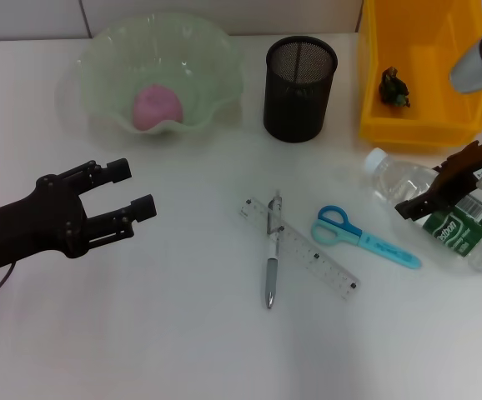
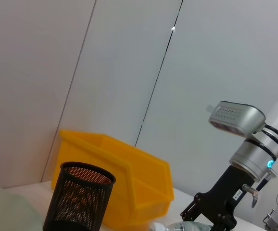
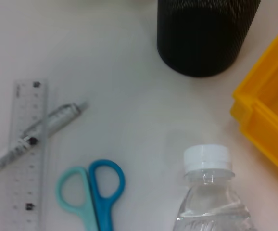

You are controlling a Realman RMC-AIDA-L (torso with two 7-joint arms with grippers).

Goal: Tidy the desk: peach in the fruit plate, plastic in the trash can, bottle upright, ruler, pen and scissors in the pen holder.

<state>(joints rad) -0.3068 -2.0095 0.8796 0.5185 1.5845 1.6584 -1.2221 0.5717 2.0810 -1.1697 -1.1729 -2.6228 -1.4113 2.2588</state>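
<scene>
Over the lying bottle, the right gripper, jaws apparently spread astride it, should clamp mid-body, then tip it upright; left gripper hovers released.

Bright, even overhead light is washing the counter nearly white; shadows are lying faint. The holder is blurring at twelve o'clock in the right wrist view.

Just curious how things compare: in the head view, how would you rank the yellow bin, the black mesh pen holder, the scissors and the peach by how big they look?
Largest to smallest:
1. yellow bin
2. pen holder
3. scissors, long but thin, so close to the holder
4. peach
</scene>
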